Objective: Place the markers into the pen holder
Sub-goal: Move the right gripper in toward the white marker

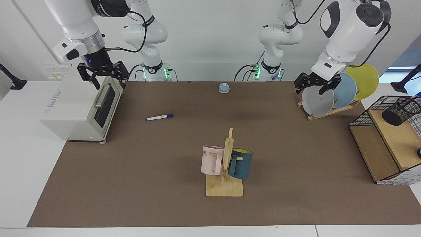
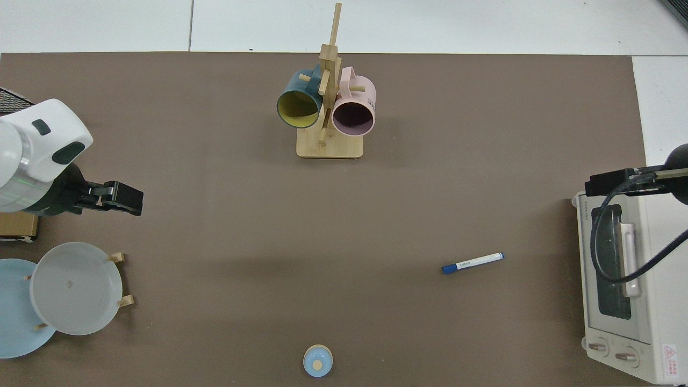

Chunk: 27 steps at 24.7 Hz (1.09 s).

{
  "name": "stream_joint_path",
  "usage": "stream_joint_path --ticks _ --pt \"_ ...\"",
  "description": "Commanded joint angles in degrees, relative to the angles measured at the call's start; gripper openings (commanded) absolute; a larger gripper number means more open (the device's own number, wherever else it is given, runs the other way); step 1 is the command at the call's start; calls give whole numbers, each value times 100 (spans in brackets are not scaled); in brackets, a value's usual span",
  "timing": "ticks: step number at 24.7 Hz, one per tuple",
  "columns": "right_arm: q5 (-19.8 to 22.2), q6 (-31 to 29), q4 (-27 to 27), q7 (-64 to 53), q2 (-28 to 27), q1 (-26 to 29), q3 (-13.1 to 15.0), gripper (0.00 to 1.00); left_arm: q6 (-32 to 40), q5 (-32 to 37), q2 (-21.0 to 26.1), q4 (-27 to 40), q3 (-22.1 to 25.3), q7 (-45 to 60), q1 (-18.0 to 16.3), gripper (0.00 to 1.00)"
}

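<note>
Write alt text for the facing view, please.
A white marker lies untouched on a brown table mat. The right gripper hovers open above a toaster oven, and the left gripper hovers open by racked plates.
</note>
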State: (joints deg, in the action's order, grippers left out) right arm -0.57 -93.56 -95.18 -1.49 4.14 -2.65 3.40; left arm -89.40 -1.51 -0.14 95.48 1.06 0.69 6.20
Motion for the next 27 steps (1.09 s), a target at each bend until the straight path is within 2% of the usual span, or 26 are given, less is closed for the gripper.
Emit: stream_joint_path --ticks 1,6,10,15,19,23,27 --pt "75 4 8 -45 25 344 -68 100 -7 -60 -135 146 -10 -25 -31 100" --pt "93 -776 -124 86 16 423 -68 100 -7 -60 -135 146 -10 -25 -40 100" --pt "93 -1182 -221 1139 17 423 -77 100 -7 -60 -144 164 -10 -25 -40 100" --pt "110 -990 -300 1888 60 432 -59 100 -7 -60 -144 164 -10 -25 -40 100" --pt "110 -541 -448 2274 218 432 -50 99 -7 -60 -144 164 -10 -25 -40 100" --pt "75 -418 -958 3590 569 424 -77 99 -7 -60 -144 164 -10 -25 -40 100" --pt "-13 -339 -1407 5514 895 292 -156 99 -7 -60 -144 164 -10 -25 -40 100"
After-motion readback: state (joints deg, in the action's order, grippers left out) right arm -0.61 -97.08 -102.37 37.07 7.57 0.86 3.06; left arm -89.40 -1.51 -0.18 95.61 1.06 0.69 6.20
